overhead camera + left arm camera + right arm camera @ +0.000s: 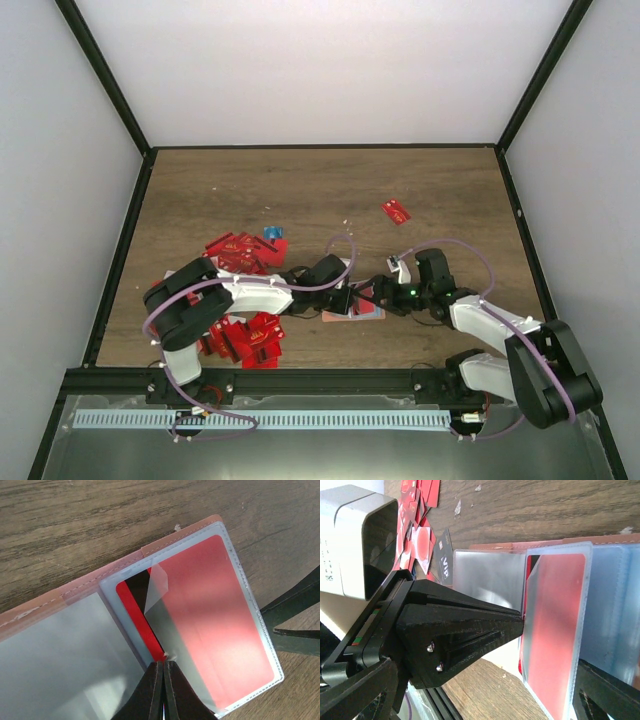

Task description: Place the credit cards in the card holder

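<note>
**Operator:** Where is the card holder (100, 576)?

**Spotter:** It lies open on the worktop (330, 190), just in front of your two arms, with the clear pockets facing up. One red card (210, 615) sits in the sleeve nearest your right claw. A loose corner of film (157, 587) curls up over it.

**Operator:** And my left claw (164, 672)?

**Spotter:** It is fully closed, with its tips down on that sleeve's inner edge by the fold. I judge you have it there to pin the holder so it can't slide. Whether it nips the film, I cannot tell.

**Operator:** The right one?

**Spotter:** Your right claw (388, 296) stands wide and holds nothing. One finger (295, 612) is just beside the holder's outer edge, placed to work the sleeve.

**Operator:** And the rest?

**Spotter:** Most credit cards (245, 338) lie heaped to your left. One stray card (396, 211) lies farther back, well apart.
</note>
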Controlling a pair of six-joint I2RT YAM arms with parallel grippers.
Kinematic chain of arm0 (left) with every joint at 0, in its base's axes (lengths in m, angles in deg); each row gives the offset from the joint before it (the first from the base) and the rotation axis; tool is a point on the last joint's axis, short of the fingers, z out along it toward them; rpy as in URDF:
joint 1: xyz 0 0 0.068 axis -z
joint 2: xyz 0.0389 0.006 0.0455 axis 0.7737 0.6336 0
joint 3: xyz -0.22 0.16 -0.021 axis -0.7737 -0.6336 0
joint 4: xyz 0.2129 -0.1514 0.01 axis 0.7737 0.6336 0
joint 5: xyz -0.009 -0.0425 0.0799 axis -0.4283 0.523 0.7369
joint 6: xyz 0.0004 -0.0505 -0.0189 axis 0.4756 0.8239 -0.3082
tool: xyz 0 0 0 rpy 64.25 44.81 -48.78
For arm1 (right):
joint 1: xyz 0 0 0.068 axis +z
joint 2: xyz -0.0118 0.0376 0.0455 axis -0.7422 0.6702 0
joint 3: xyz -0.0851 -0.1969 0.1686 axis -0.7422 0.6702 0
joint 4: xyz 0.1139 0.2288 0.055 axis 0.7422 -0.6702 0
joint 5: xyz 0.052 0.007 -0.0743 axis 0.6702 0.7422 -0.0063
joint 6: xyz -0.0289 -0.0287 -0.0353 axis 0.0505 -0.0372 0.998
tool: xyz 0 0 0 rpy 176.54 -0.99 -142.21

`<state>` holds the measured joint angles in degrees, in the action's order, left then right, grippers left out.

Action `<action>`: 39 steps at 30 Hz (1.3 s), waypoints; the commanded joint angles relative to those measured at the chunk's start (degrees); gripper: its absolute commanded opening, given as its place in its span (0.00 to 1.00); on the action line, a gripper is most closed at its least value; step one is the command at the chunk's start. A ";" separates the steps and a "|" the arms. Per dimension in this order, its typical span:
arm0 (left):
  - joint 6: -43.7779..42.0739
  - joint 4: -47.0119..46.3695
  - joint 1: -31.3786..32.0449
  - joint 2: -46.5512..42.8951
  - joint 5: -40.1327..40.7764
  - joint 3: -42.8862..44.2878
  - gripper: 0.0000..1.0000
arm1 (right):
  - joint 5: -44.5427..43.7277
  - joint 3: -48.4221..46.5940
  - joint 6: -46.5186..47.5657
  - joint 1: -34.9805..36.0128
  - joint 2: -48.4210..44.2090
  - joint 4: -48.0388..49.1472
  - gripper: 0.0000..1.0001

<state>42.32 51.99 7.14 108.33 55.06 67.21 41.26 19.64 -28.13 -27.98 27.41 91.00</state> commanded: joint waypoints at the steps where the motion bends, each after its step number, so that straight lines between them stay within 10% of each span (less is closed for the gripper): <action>1: 0.37 1.77 0.41 -2.67 0.90 0.52 0.04 | 4.02 -0.72 -0.37 -0.23 -1.44 2.08 0.94; 29: 4.09 10.71 0.08 -30.76 18.23 -9.39 0.19 | 0.71 -8.79 -4.44 10.44 6.45 5.93 0.94; 39: 4.97 18.24 -0.71 -43.01 26.79 -13.15 0.69 | -0.88 -19.95 -5.30 19.12 18.34 6.56 0.92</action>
<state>46.63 65.50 6.83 69.12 75.95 54.73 41.22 4.76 -33.38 -11.36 43.17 97.08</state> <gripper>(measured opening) 0.569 0.927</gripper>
